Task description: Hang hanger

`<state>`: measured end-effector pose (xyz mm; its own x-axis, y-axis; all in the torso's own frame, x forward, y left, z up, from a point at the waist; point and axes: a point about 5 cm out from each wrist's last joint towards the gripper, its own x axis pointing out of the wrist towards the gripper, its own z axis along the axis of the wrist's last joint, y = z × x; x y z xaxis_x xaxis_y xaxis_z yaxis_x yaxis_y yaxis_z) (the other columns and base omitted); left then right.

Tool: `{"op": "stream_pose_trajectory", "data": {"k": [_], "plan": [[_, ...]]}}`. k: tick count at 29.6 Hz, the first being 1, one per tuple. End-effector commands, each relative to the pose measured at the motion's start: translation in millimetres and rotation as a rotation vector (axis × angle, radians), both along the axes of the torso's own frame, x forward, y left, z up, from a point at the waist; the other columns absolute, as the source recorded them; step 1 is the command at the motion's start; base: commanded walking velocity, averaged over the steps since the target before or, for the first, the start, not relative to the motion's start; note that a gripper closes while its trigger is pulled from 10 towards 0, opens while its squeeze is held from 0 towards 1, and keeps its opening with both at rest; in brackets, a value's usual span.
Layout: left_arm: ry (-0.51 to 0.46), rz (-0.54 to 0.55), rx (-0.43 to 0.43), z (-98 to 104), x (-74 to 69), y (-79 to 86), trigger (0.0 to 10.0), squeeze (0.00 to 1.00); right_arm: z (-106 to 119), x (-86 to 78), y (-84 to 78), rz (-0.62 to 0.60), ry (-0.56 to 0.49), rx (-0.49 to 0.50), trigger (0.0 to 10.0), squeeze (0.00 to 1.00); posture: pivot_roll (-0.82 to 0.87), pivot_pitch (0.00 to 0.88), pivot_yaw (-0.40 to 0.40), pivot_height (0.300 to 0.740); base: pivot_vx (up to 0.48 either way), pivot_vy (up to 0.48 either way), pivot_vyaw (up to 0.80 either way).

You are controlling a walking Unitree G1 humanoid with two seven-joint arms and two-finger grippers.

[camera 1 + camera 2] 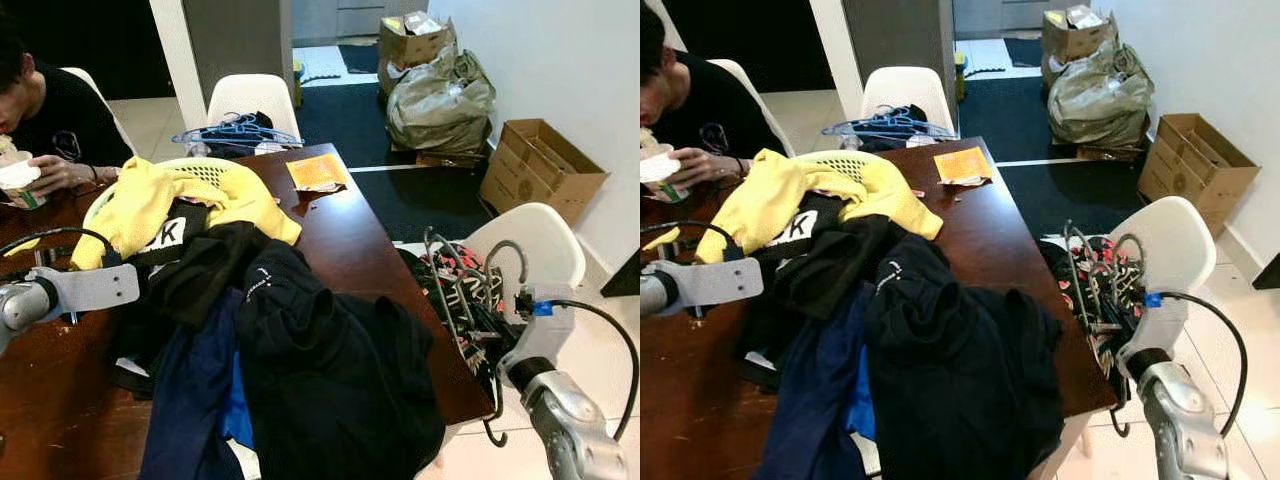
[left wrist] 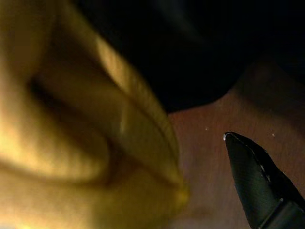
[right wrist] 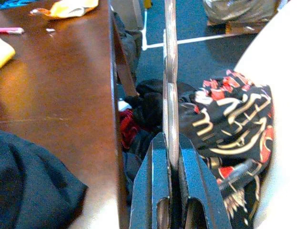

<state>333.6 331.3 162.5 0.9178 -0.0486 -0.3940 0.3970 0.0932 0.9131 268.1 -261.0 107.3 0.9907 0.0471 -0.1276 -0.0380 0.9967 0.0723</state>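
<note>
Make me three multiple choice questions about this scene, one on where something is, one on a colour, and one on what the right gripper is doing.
1. Where do the blue hangers lie?
A. on the white chair at the table's far end
B. on the floor by the boxes
C. in the cardboard box

2. What colour is the garment draped over the laundry basket?
A. red
B. yellow
C. white

3. What state is the right gripper in?
A. open over the table
B. shut on a hanger
C. open above the dark clothes

Answers: 1 A, the hangers rest on the far white chair. 2 B, the yellow garment covers the basket. 3 B, the right wrist view shows its fingers clamped on a thin grey hanger.
</note>
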Motion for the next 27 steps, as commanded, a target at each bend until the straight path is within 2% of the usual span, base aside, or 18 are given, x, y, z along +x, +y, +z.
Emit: {"op": "stream_pose_trajectory", "data": {"k": [1, 5, 9, 12, 13, 15, 16, 20, 27], "plan": [[0.001, -0.019, 0.008, -1, 2.7, -4.7, 10.0, 0.00, 3, -1.8, -0.3, 0.009, -0.002, 0.001, 10.0, 0.00, -0.13, 0.135, 0.032, 0.740, 0.000, 0.000, 0.00], [0.001, -0.065, -0.001, 0, 9.9, -17.5, 10.0, 0.00, 4, -3.5, -3.0, 0.008, 0.000, -0.011, 10.0, 0.00, -0.13, 0.142, 0.033, 0.740, 0.000, 0.000, 0.00], [0.016, -0.079, 0.005, -2, 10.6, -20.7, 10.0, 0.00, 5, -4.2, -3.8, 0.006, 0.000, -0.014, 10.0, 0.00, -0.14, 0.142, 0.032, 0.740, 0.000, 0.000, 0.00], [0.080, -0.096, -0.010, -12, 9.0, -25.9, 10.0, 0.00, 6, -6.0, -5.2, 0.005, 0.003, -0.022, 10.0, 0.00, -0.14, 0.138, 0.032, 0.740, 0.000, 0.000, 0.00], [0.106, -0.098, -0.022, -17, 7.7, -27.3, 9.5, 0.00, 6, -6.5, -5.4, 0.005, 0.005, -0.024, 10.0, 0.00, -0.14, 0.139, 0.033, 0.740, 0.000, 0.000, 0.00], [0.122, -0.099, -0.030, -19, 6.8, -28.1, 9.5, 0.00, 6, -6.9, -5.5, 0.005, 0.006, -0.024, 10.0, 0.00, -0.14, 0.139, 0.033, 0.740, 0.000, 0.000, 0.00], [0.158, -0.106, -0.038, -25, 4.8, -30.1, 0.0, 0.00, 6, -7.1, -5.5, 0.006, 0.006, -0.026, 10.0, 0.00, -0.15, 0.139, 0.033, 0.740, 0.000, 0.000, 0.00], [0.213, -0.120, -0.050, -34, 1.7, -33.7, 0.0, 0.00, 7, -6.9, -4.6, 0.008, 0.006, -0.026, 10.0, 0.00, -0.14, 0.144, 0.029, 0.740, 0.000, 0.000, 0.00], [0.217, -0.140, -0.063, -34, 2.6, -38.0, 0.0, 0.00, 7, -6.1, -2.8, 0.010, 0.006, -0.023, 10.0, 0.00, -0.14, 0.136, 0.032, 0.740, 0.000, 0.000, 0.00]]}}
